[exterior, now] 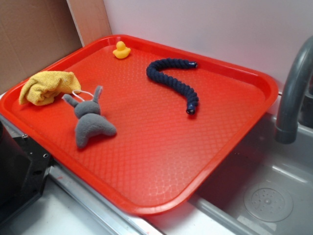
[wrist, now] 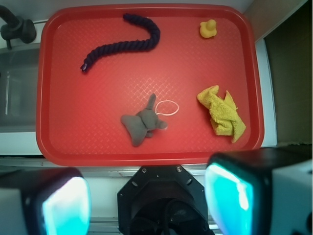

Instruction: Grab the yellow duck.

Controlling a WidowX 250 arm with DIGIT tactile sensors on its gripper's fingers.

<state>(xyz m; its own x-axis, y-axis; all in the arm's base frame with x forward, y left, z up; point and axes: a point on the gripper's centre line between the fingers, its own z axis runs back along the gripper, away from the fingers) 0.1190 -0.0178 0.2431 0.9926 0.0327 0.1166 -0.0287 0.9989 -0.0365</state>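
Note:
The yellow duck (exterior: pixel 121 50) is a tiny smooth rubber duck standing at the far left corner of the red tray (exterior: pixel 161 161). In the wrist view the duck (wrist: pixel 208 28) sits at the tray's upper right. My gripper (wrist: pixel 146 203) is high above the near edge of the tray (wrist: pixel 146 156), far from the duck. Its jaws stand wide apart with nothing between them; the teal pads (wrist: pixel 230 196) frame the robot base below. The gripper does not show in the exterior view.
A grey plush (exterior: pixel 90 120) (wrist: pixel 143 125) with a white loop lies mid-tray. A mustard-yellow cloth (exterior: pixel 47 86) (wrist: pixel 222 112) lies at the tray's left side. A dark blue rope (exterior: pixel 176 78) (wrist: pixel 122 46) curves across the far part. A sink with grey faucet (exterior: pixel 293 93) is right.

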